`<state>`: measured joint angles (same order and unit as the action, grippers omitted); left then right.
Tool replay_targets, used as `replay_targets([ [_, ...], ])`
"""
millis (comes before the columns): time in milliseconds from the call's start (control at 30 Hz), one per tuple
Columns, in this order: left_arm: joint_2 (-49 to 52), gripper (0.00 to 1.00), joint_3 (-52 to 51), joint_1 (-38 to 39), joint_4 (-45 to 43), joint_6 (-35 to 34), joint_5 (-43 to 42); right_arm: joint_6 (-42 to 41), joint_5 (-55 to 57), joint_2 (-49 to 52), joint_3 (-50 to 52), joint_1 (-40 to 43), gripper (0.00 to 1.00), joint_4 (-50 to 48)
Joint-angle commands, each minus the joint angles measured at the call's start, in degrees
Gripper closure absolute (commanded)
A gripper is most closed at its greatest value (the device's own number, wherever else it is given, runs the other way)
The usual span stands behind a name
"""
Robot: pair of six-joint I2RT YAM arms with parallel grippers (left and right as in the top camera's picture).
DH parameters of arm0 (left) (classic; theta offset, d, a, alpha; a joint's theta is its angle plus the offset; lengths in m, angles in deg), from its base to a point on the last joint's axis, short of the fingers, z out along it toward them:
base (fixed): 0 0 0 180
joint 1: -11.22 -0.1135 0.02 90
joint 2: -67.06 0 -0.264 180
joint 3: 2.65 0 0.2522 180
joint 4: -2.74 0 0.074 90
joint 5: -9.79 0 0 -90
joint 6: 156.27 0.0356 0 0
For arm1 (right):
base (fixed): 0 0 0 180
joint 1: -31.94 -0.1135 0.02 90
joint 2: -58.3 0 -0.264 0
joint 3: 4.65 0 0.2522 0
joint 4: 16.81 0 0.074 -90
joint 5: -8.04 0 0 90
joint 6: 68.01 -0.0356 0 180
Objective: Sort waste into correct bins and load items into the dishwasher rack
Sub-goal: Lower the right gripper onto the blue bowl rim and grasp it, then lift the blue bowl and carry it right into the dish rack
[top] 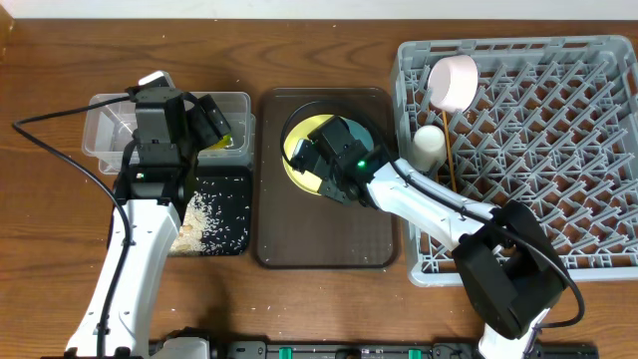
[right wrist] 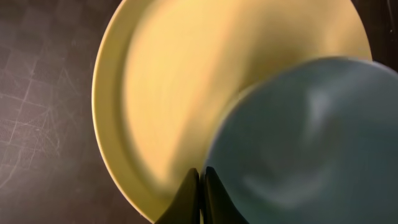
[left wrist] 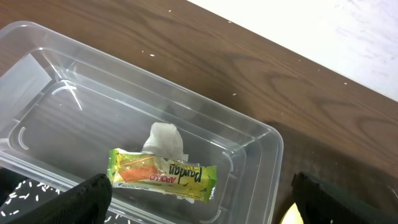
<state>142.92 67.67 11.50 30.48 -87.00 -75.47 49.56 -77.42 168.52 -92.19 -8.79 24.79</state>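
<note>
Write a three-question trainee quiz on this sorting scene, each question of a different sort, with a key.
1. Multiple choice: what lies in the clear tub beside the snack wrapper? A. rice grains B. crumpled tissue C. chopsticks
2. True or false: the light blue bowl stands in the dishwasher rack.
3. Fill in: the loose rice grains lie in the ____ tray.

Key
1. B.
2. False: it sits on the yellow-green plate.
3. Black: the black tray.
</note>
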Motion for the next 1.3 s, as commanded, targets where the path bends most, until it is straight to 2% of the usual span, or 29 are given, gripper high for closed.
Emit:
replay_targets([
  [0,-0.2,0.05,1.0,-0.1,0.1,0.6,0.7,0.3,-0.1,0.8,-0.4,0.6,0.99,-0.1],
  [300,-0.2,0.05,1.0,-0.1,0.1,0.6,0.7,-6.2,-6.7,-3.8,-5.3,2.3,0.99,4.2],
  [467,-0.2,0.05,1.0,-0.1,0.1,0.6,0.7,-8.2,-17.9,-8.7,-8.9,7.7,0.99,6.7],
  [833,-0.2,0.05,1.0,-0.1,0.1,0.6,0.7,-11.3,-50.2,-13.5,-9.3,30.5,0.99,7.9],
  [1033,-0.2,0.05,1.0,-0.1,0.1,0.6,0.7,-11.5,-78.5,-13.5,-9.3,46.8,0.99,2.6],
  [1267,-0.2,0.05,1.0,-0.1,0.1,0.6,0.7,-14.4,-88.6,-13.5,-8.5,61.9,0.99,1.8],
])
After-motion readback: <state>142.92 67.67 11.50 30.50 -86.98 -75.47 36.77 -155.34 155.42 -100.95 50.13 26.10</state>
